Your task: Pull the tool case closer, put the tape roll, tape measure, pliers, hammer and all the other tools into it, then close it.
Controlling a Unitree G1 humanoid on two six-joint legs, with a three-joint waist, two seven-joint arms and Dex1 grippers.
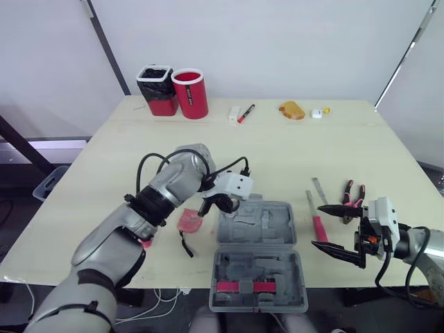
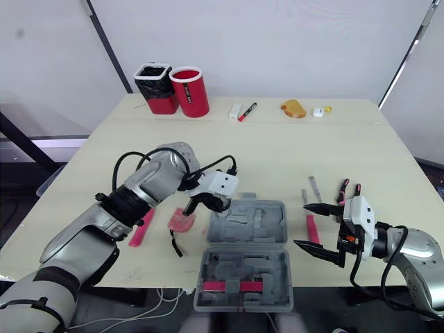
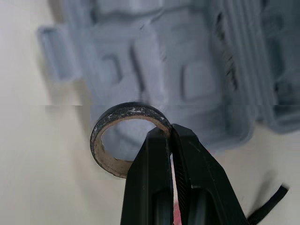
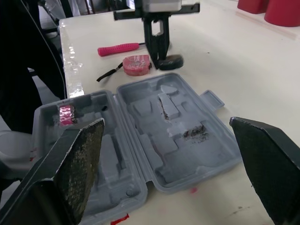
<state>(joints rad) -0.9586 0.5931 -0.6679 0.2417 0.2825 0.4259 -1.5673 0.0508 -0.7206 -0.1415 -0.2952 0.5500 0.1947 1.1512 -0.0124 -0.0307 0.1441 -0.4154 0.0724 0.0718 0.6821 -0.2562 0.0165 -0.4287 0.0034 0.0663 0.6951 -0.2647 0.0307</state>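
- Holding: tape roll (image 3: pixel 126 110), a black ring on a card core. The left gripper (image 1: pixel 220 202) has its fingers closed on the ring's wall.
- Position: the roll hangs beside the far-left corner of the case (image 1: pixel 258 232), not yet over a recess. Whether it touches the table cannot be told.
- Handling, judged: the roll is light and fairly stiff, though the thin ring may squash oval under a hard pinch. A grip on the wall suits it, but it could swivel there, so it wants lowering flat.
- Case: grey hard plastic, lying open at the near table edge with moulded recesses. The near half seems to overhang the edge and holds a pink piece. Judged rigid and light, so it is likely to slide or tip if pressed on that half.
- Right gripper (image 2: pixel 301 224): fingers spread wide and empty, beside a pink-handled tool (image 1: pixel 318 225).
- Tape measure (image 1: pixel 189 220): pink with a black strap, on the table just left of the case. Judged compact and dense, and best taken across the body.
- Pliers (image 1: pixel 352 194): to the right of the case. Judged heavy and stiff, and best gripped across both handles near the pivot.
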